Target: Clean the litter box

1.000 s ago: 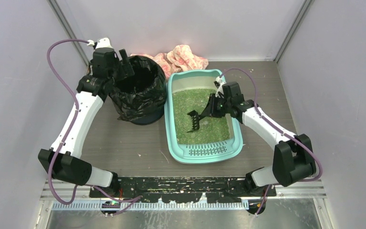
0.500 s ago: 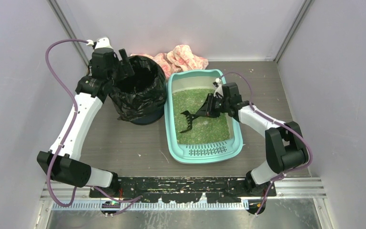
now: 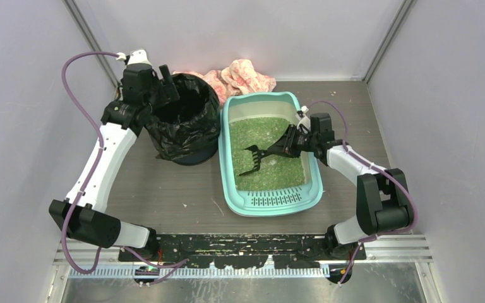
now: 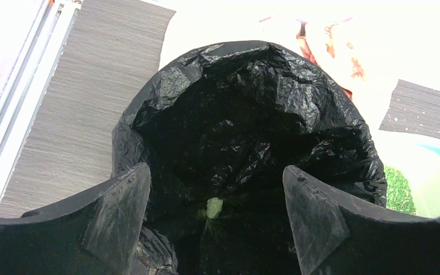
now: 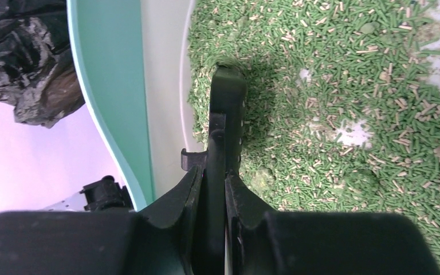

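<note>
The mint-teal litter box (image 3: 271, 203) lies right of centre, filled with green litter (image 3: 268, 129), its slotted lip toward me. My right gripper (image 3: 292, 141) is shut on the handle of a black scoop (image 3: 252, 159), whose toothed head rests low over the litter near the box's left wall. In the right wrist view the jaws (image 5: 216, 172) clamp the scoop (image 5: 228, 97) edge-on, its tip touching the litter (image 5: 349, 86) beside the box wall (image 5: 114, 86). My left gripper (image 3: 164, 79) is open and empty over the round bin (image 3: 186, 129). In the left wrist view it (image 4: 215, 172) hovers above the black bag.
A pale green clump (image 4: 213, 207) lies at the bottom of the black bag (image 4: 252, 80). A pink patterned cloth (image 3: 246, 74) is bunched against the back wall behind the bin and box. Walls close in on both sides.
My right wrist stayed by the box's right rim, turning the scoop a little. The left arm has not moved.
</note>
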`<state>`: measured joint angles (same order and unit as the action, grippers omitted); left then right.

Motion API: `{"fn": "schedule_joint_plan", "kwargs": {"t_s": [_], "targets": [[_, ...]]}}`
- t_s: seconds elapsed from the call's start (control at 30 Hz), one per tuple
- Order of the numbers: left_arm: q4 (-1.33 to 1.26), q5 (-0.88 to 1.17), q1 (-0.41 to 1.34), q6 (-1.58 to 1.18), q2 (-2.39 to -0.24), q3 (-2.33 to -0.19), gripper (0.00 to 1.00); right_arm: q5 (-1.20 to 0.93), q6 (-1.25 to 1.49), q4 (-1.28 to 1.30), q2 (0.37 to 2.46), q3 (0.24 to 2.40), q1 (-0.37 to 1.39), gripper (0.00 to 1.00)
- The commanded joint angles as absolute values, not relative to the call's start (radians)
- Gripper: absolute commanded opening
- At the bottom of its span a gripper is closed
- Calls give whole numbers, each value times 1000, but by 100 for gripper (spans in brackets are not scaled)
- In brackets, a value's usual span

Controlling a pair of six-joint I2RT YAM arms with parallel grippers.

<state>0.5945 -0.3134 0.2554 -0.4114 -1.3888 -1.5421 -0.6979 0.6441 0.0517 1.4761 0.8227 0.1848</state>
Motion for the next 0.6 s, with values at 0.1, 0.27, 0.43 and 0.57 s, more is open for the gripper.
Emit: {"fn": "schedule_joint_plan", "kwargs": {"t_s": [0.1, 0.27, 0.43, 0.57], "targets": [[543, -313, 267, -404, -1394, -1586, 85, -804, 683, -43, 1414, 833, 117, 1], [538, -313, 267, -405, -1408, -1601, 85, -802, 590, 116, 1387, 910, 107, 1], [536, -310, 267, -409, -1417, -1614, 85, -807, 555, 165, 1381, 958, 101, 1], [537, -310, 267, -410, -1424, -1624, 85, -823, 561, 168, 1373, 970, 79, 1]]}}
